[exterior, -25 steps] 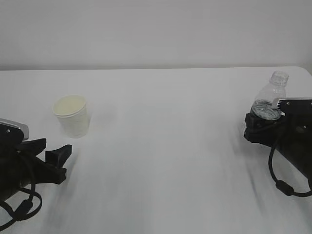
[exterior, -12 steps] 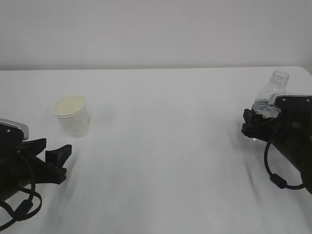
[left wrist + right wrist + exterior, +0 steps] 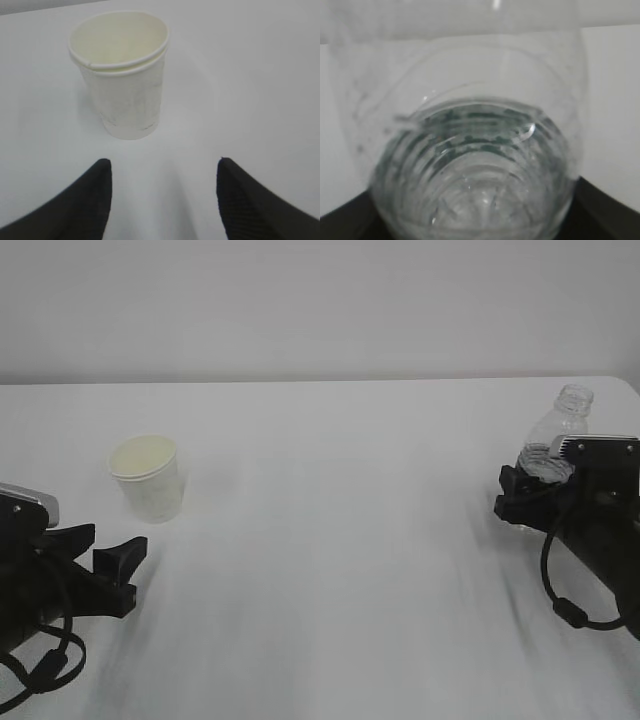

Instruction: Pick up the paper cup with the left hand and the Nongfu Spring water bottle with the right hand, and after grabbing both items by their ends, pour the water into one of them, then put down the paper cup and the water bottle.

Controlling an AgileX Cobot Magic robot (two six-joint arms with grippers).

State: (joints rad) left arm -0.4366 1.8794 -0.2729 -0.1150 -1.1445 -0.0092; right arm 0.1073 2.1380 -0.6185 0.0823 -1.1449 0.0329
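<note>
Cup standing free at left, bottle between the right end effector's jaws

The paper cup (image 3: 148,476) stood upright on the white worktop (image 3: 340,540), its cream inside showing, just ahead of the left end effector (image 3: 162,192), whose two black fingers (image 3: 85,200) were spread wide and apart from it. The right end effector (image 3: 525,502) sat around the lower part of the Nongfu Spring water bottle (image 3: 558,435) near the worktop's right edge; whether the jaws pressed on it could not be told. The bottle was uncapped and clear, its neck rising above the wrist. Up close, its ribbed wall (image 3: 470,170) showed a greenish tint, but no lettering could be read.
</note>
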